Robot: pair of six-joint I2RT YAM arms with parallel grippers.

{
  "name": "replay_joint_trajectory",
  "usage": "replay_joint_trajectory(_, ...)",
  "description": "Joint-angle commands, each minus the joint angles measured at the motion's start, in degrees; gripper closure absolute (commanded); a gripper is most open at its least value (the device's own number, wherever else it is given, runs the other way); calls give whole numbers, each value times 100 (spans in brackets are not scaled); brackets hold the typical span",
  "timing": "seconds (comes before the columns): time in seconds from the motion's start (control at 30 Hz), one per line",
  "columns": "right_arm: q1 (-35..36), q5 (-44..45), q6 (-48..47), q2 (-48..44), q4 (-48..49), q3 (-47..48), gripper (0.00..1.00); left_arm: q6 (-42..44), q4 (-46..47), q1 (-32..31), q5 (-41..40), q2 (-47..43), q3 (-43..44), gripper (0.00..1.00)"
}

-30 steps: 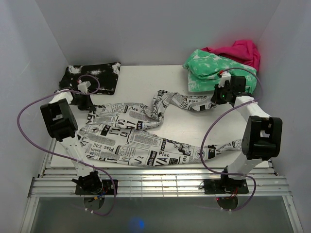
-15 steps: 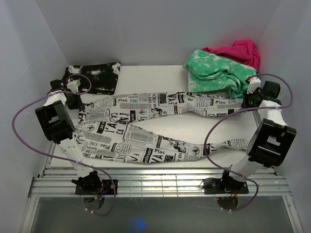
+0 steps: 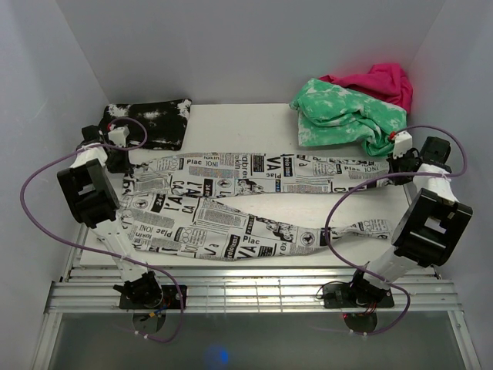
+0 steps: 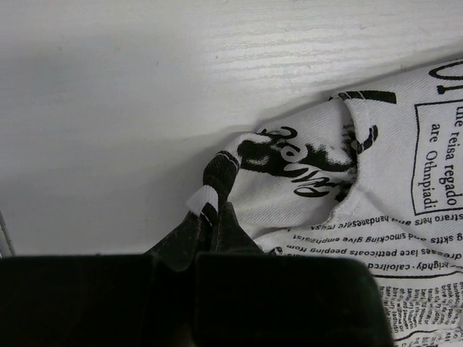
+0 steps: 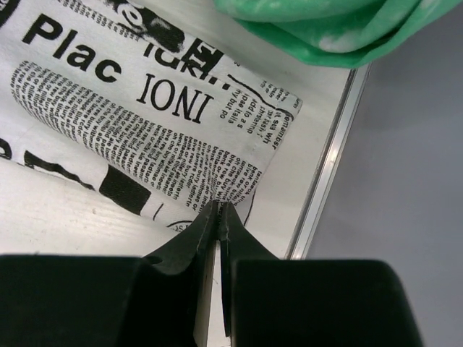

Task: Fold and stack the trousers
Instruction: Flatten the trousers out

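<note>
Trousers point(image 3: 231, 208) lie spread on the white table point(image 3: 246, 123), waist end at the left. One leg is pulled out nearly straight across the middle, from left to right. The other leg runs along the near edge and bends up toward the right arm's base link.

Left gripper point(image 4: 213, 217): fingers together, clamped on a bunched fold at the waist end of the trousers, low over the tabletop. Right gripper point(image 5: 219, 211): fingers pressed together on the hem of the stretched leg, right beside the metal edge strip point(image 5: 329, 166) of the table.

Surroundings:
- Green-and-white garment point(image 3: 347, 116) heaped at the far right corner. Its near edge sits just behind the held hem; touching or not, cannot tell.
- Pink cloth point(image 3: 377, 81) behind the green one, against the wall.
- Black speckled folded garment point(image 3: 146, 123) at the far left corner, just behind the left gripper, apart from the trousers.
- The right arm's purple cable point(image 3: 331, 208) loops over both trouser legs at the right side.
- The left arm's upper link point(image 3: 88, 193) overhangs the waist end and hides part of it from above.
</note>
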Motion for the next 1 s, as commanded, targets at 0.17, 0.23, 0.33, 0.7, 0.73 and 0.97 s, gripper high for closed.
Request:
replay_joint_trajectory(0.17,98,-133,143,75,-112,559,78,6,24,47,-79,-212,486,65)
replay_joint_trajectory(0.23,143,-386,161,181,-657,903,45,58,-415,47,271,-195,802,38)
replay_joint_trajectory(0.33,82,-746,-223,-116,-1370,897,23,164,-837,38,658,-396,927,22)
replay_joint_trajectory(0.7,-999,-784,-6200,-1268,-5126,-297,12,876,-1858,38,1969,-1715,-20,18)
replay_joint_trajectory(0.73,-1017,-635,-6402,-1329,-4829,-482,14,867,-1858,38,2013,-1828,-135,18)
replay_joint_trajectory(0.97,-148,332,-5833,-2566,-3290,-2038,17,780,-1955,38,2120,-2110,-1041,18)
